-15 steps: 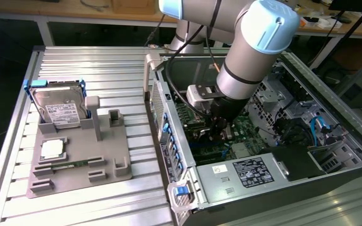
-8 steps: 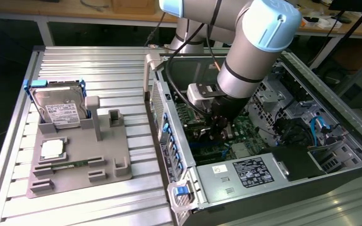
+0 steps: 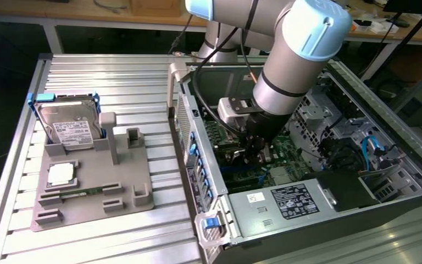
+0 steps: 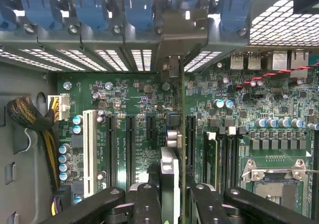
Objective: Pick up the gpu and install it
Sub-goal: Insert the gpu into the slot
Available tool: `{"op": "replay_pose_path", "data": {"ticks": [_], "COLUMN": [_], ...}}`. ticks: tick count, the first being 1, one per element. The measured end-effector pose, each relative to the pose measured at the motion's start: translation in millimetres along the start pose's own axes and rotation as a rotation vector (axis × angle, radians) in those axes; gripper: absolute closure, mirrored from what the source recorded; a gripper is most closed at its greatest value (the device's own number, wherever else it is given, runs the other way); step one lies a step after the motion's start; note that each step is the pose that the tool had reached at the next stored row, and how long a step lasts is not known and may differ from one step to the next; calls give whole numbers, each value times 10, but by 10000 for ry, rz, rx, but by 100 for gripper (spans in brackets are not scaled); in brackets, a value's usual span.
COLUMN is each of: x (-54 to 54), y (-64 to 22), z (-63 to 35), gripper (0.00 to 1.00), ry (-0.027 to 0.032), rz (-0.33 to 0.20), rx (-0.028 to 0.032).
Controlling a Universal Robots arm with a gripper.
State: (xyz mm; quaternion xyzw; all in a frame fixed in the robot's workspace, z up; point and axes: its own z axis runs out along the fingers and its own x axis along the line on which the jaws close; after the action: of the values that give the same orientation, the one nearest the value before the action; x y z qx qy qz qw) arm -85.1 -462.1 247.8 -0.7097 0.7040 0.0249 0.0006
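Gripper [image 4: 172,196]: narrowly parted, fingers clamped on the card. Gpu [image 4: 169,159]: held edge-on between the fingers, upright over the green motherboard [image 4: 124,104], among its black slots; whether seated, cannot tell. Beyond: blue latches [image 4: 137,7] on the case wall.

gpu [image 4: 170,174] in gripper [image 4: 172,200], inside computer case [image 3: 184,118]

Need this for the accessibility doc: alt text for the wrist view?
The gripper clamps the gpu, seen edge-on, over a green motherboard with black expansion slots. Blue clips sit in a row beyond the board.
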Motion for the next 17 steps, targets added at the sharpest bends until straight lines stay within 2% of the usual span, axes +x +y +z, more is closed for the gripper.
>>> {"op": "replay_pose_path", "data": {"ticks": [17], "x": [2], "y": [0], "z": [37], "gripper": [72], "ry": [1], "rz": [8], "rx": [-1]}}
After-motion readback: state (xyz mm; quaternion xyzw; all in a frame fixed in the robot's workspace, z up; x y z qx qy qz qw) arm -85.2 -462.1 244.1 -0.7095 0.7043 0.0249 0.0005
